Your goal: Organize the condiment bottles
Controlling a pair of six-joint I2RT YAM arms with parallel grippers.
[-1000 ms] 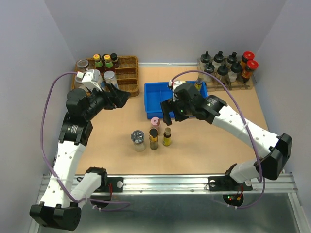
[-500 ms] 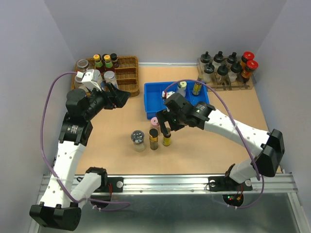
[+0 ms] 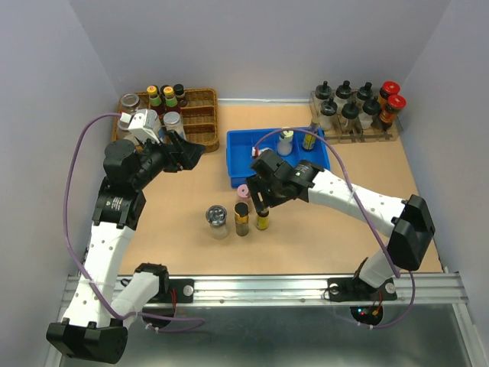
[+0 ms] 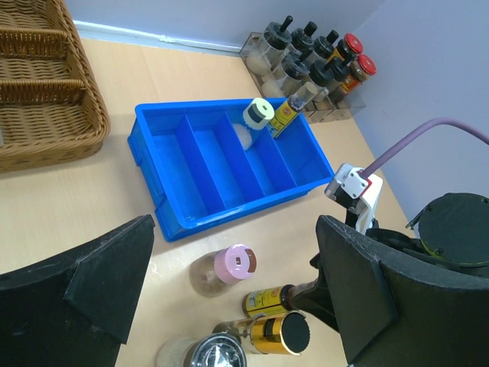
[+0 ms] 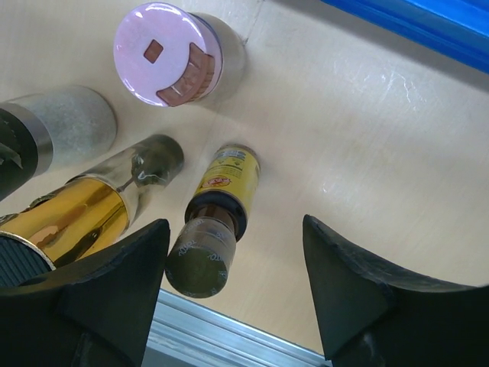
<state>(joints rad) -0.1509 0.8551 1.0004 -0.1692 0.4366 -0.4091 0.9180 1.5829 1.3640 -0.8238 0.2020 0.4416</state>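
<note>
Four condiment bottles stand grouped on the table: a pink-lidded jar, a silver-lidded clear jar, a gold-brown bottle and a slim yellow bottle. My right gripper hangs over the yellow bottle, jaws open. The bottle's dark cap lies close to the left finger, with a wide gap to the other finger. A pale-green-lidded jar and a slim bottle stand in the blue bin. My left gripper is open and holds nothing, left of the bin.
A wicker basket with other jars and bottles sits at the back left. A rack of black-knobbed cruets and red-capped bottles stands at the back right. The blue bin has several compartments.
My right gripper has moved left and toward the near edge, from beside the blue bin down over the yellow bottle, and its jaws have narrowed. The left arm has not moved.
</note>
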